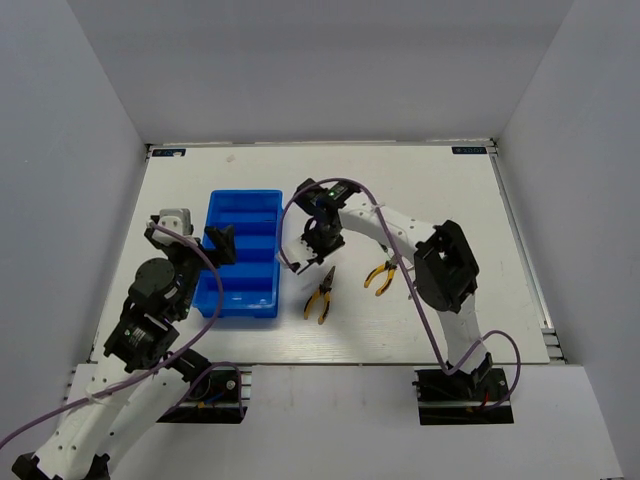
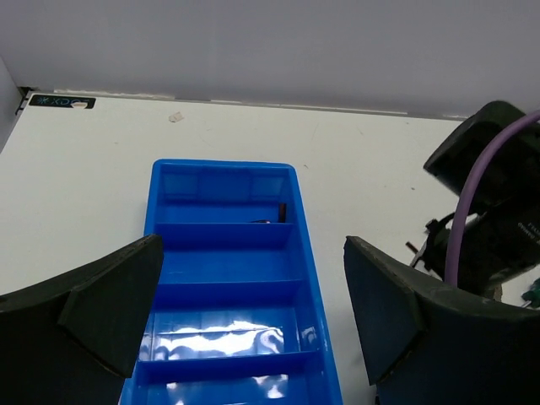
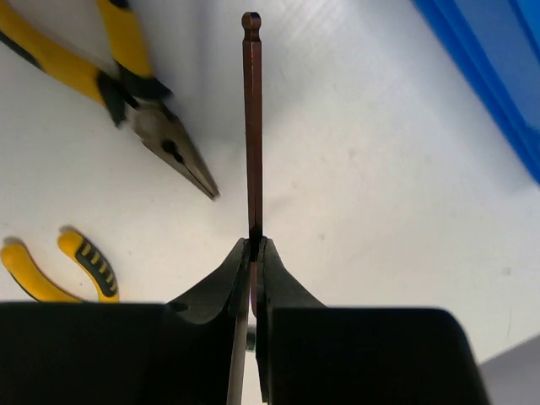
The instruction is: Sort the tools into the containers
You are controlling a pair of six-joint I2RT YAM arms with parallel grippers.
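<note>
The blue bin [image 1: 243,290] lies left of centre; in the left wrist view [image 2: 316,287] a dark hex key [image 2: 272,217] lies in a far compartment. My right gripper [image 1: 318,247] is shut on a thin dark hex key [image 3: 252,118], which sticks out from the fingertips [image 3: 240,253] above the table, just right of the bin. Two yellow-handled pliers lie on the table: one [image 1: 320,294] below the gripper, also in the right wrist view [image 3: 126,80], one [image 1: 380,274] to its right, also in the right wrist view [image 3: 59,270]. My left gripper [image 1: 222,243] is open and empty over the bin.
White walls close in the table on three sides. The bin's corner [image 3: 498,84] shows at the upper right of the right wrist view. The right arm [image 2: 498,202] with its purple cable stands right of the bin in the left wrist view.
</note>
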